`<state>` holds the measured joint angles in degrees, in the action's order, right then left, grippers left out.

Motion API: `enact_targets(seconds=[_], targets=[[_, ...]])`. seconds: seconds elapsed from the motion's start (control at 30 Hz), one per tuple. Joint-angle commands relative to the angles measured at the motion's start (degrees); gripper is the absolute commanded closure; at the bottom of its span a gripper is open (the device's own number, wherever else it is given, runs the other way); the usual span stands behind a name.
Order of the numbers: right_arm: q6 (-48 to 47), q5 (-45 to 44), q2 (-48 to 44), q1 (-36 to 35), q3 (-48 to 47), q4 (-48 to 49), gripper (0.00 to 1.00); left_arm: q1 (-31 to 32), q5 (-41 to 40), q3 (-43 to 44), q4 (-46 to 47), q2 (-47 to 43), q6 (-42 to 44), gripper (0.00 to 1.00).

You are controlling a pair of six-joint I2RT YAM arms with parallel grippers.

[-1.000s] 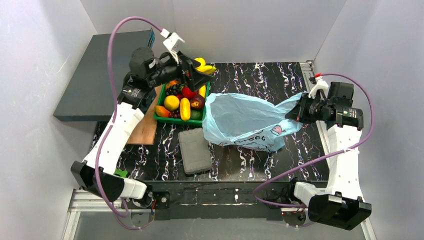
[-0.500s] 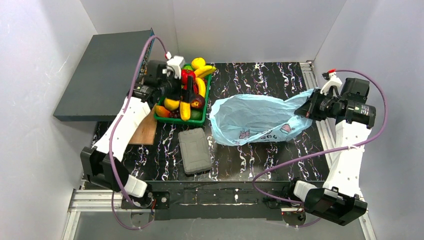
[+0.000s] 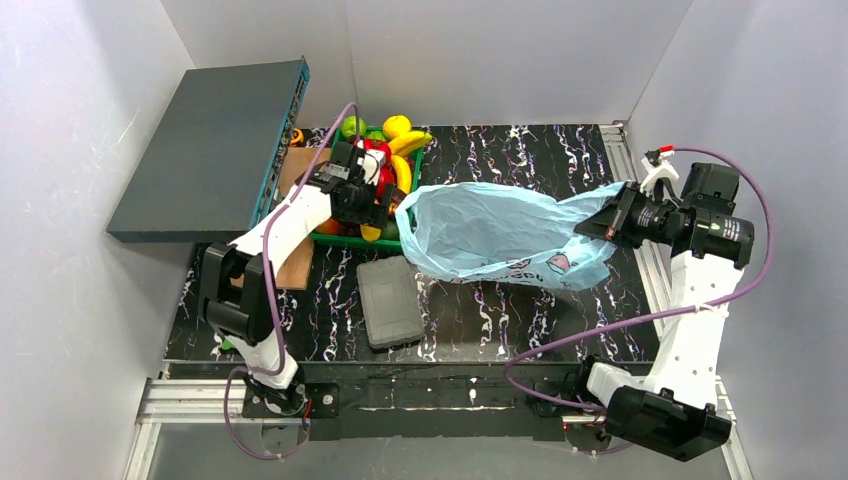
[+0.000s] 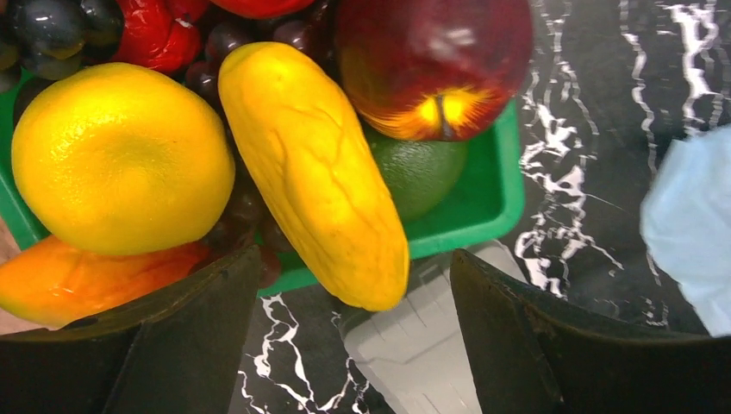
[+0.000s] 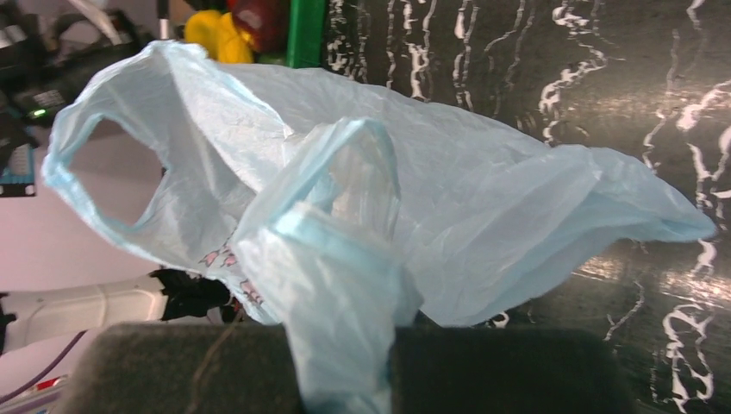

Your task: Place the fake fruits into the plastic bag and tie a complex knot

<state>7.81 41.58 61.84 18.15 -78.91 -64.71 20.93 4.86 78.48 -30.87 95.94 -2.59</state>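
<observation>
Now my left pincer (image 4: 343, 332) hangs released over the fake fruits (image 4: 315, 172) in the green tray (image 4: 484, 203). My right pincer (image 5: 345, 379) grasps the plastic bag (image 3: 500, 235), whose mouth is beside the tray. A grey case (image 3: 390, 302) lies near on the desk (image 3: 520, 320).

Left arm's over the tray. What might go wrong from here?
1. The open left gripper straddles the long yellow fruit, which overhangs the green tray at its rim; it may squirt out.
2. The right gripper pinches only one bunch of the plastic bag; its mouth may sag shut.
</observation>
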Motion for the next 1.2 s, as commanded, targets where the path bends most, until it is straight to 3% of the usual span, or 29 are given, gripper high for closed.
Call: enact_targets(seconds=[0.0, 0.2, 0.27, 0.4, 0.5, 0.63, 0.73, 0.83, 1.03, 1.17], targets=[[5.01, 8.57, -1.33, 0.22, -1.09, -0.73, 0.99, 0.82, -4.93, 2.25, -0.21, 2.19, -0.89, 0.21], [6.55, 15.19, -1.44, 0.22, -4.21, -2.46, 0.99, 0.87, -8.67, 4.71, -0.80, 7.03, -3.21, 0.23], [5.89, 14.25, -1.62, 0.22, -3.32, -1.94, 0.99, 0.87, -7.68, 5.17, -1.10, 7.24, -3.80, 0.32], [3.34, 9.41, -0.02, 0.22, 0.34, 0.54, 0.99, 0.87, -4.88, 6.03, -2.23, 4.70, -4.07, 0.66], [0.69, 6.11, 2.01, 0.22, 1.77, 2.07, 0.99, 0.87, -2.95, 6.90, -3.64, 0.13, -4.60, 0.78], [-1.45, 5.29, 3.40, 0.19, 1.75, 2.33, 0.99, 0.99, 5.91, 9.86, -0.54, -7.93, -1.06, 0.79], [-2.07, 5.61, 3.57, 0.13, 1.69, 2.77, 0.99, 2.59, 21.97, 12.33, 3.69, -12.31, 7.12, 0.74], [-2.27, 5.07, 3.87, 0.13, 1.90, 2.54, 0.99, 7.84, 32.92, 18.02, 3.31, -11.70, 15.64, 0.77], [-1.39, 4.88, 3.94, 0.03, 3.39, 2.61, 0.99, 22.73, 35.56, 22.80, -3.84, -5.80, 31.46, 0.79], [-0.22, 5.00, 4.05, 0.04, 3.83, 2.76, 0.99, 25.11, 32.11, 21.08, -6.61, 0.88, 37.01, 0.78]])
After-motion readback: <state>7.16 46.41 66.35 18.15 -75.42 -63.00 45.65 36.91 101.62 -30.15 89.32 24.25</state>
